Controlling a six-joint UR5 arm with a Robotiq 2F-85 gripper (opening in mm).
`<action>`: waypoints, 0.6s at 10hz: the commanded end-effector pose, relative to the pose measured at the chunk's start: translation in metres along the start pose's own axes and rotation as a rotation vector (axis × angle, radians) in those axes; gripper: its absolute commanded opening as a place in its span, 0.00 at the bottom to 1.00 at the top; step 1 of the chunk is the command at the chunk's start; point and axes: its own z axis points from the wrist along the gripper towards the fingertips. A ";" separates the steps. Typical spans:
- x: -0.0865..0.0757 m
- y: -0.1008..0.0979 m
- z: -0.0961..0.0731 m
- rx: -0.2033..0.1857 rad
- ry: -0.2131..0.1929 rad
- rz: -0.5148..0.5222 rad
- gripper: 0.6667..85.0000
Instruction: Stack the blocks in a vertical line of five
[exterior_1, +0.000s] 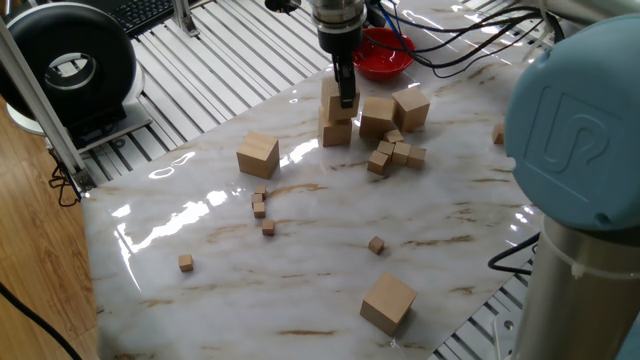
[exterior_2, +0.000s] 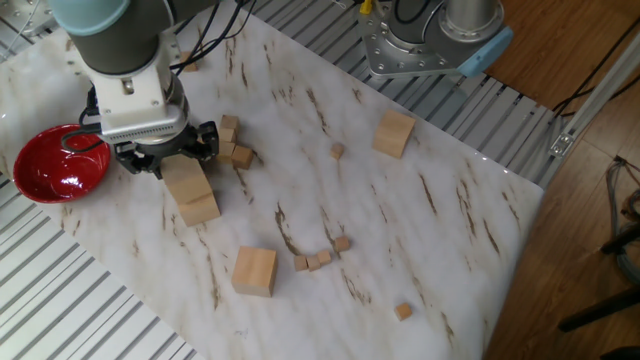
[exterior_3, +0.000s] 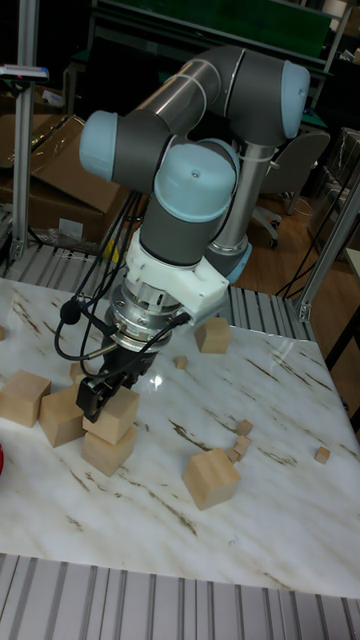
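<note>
At the far end of the white marble-patterned table (exterior_1: 330, 260) in one fixed view, we see the two-finger gripper (exterior_1: 343, 92) reaching straight down with its dark fingers (exterior_1: 346, 85) clasping the upper large plain tan wooden cube (exterior_1: 334, 100), which sits on a second such cube (exterior_1: 336, 129); two more large cubes (exterior_1: 378, 116) stand just beside this pair, near a shiny red bowl (exterior_1: 385, 52), another large cube (exterior_1: 258, 155) lies alone to the left, and one (exterior_1: 387, 302) rests near the front edge, with tiny wooden cubes (exterior_1: 397, 153) clustered and scattered about. From the other fixed view, we look down on the gripper (exterior_2: 172, 162) set around the top cube (exterior_2: 185, 180) of the two-high stack, whose lower cube (exterior_2: 200, 209) is slightly twisted under it; one loose large cube (exterior_2: 254, 271) sits well apart toward the near edge and another (exterior_2: 394, 134) toward the far side. Through the tall fixed view, we see the jaws closed on the upper block (exterior_3: 113, 413), which rests skewed on the lower block (exterior_3: 108, 450).
</note>
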 end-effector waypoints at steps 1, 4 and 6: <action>-0.003 0.008 0.001 -0.035 -0.030 0.038 0.00; -0.006 0.012 0.003 -0.038 -0.026 0.052 0.00; -0.004 0.013 0.008 -0.040 -0.025 0.060 0.00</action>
